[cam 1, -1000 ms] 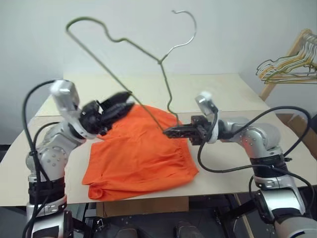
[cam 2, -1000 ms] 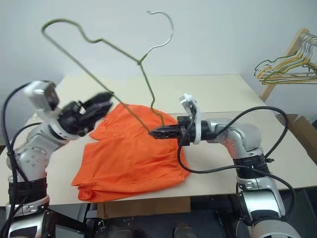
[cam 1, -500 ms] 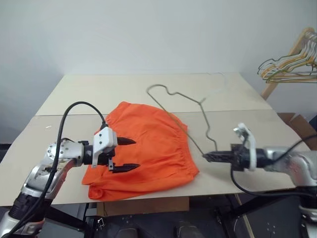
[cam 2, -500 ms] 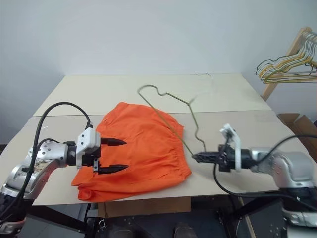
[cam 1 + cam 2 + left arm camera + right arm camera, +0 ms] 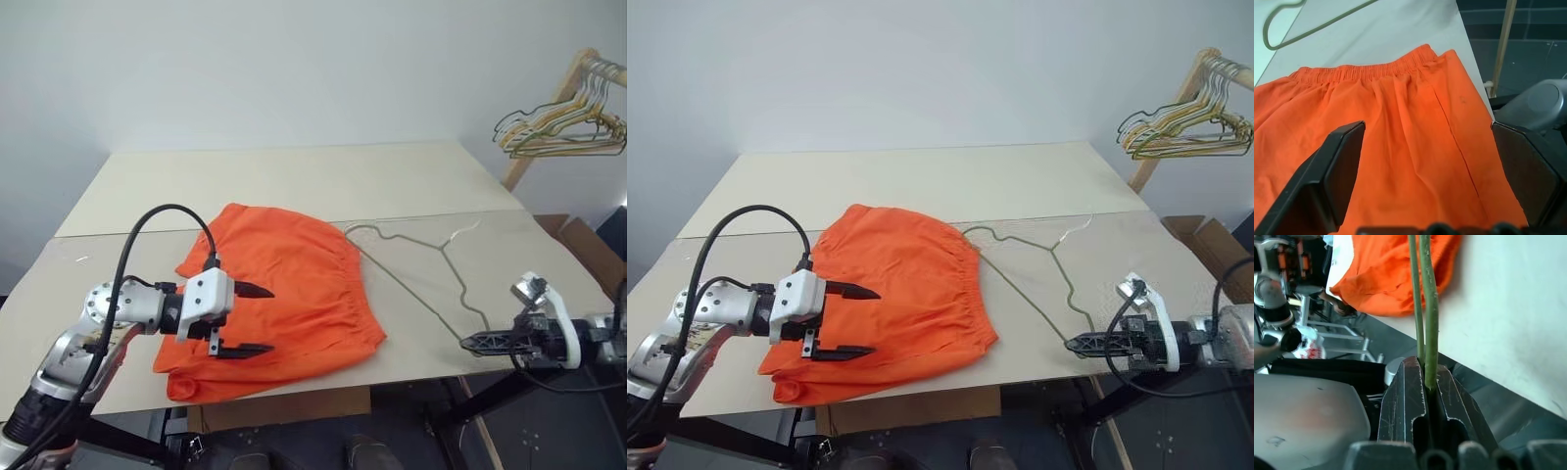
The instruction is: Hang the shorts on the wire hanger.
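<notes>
The orange shorts [image 5: 294, 279] lie flat on the table, left of centre, with the gathered waistband toward the right. My left gripper [image 5: 269, 319] hovers open over their left part, one finger [image 5: 1337, 166] on each side of the fabric and nothing between them. The wire hanger [image 5: 441, 246] lies flat on the table right of the shorts, its hook pointing to the far side. My right gripper [image 5: 472, 343] is at the table's front right edge, shut on the hanger's near corner. The right wrist view shows the thin wire pinched between the fingers [image 5: 1403, 396].
A wooden rack with bunched yellow and green hangers [image 5: 558, 122] stands at the far right. A cardboard box [image 5: 588, 240] sits beside the table's right edge. The far half of the table [image 5: 294, 181] is bare, with a seam across its middle.
The hanger, held high a second ago, has come down flat onto the table as my right gripper swung right and down. My left gripper opened wide and sank over the shorts.
</notes>
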